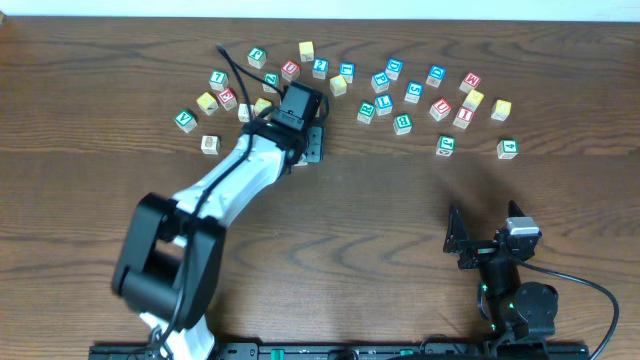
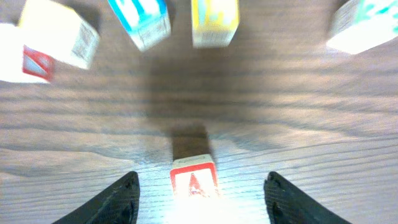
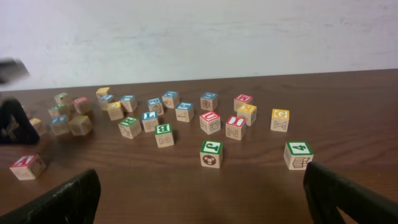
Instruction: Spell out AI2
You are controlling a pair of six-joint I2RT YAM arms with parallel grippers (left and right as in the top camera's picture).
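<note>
So you're probably finishing the A step: left claw (image 2: 200,186) is moving open above the A cube (image 2: 194,179) on the tabletop (image 2: 280,124), not gripping, while right claw (image 3: 200,174) is idling wide open, empty. Next is grabbing the I cube (image 3: 236,127).

A loose scatter of lettered wooden cubes (image 1: 383,103) lies along the far side of the dark wooden table (image 1: 400,190). The white-and-black left arm (image 1: 235,175) reaches up from the near-left corner, with the left gripper (image 1: 312,143) at the scatter's near edge. Toward the right, a red-framed cube (image 1: 462,117) seems to show an I. The right arm (image 1: 510,290) sits folded at near right, well apart from the cubes.
</note>
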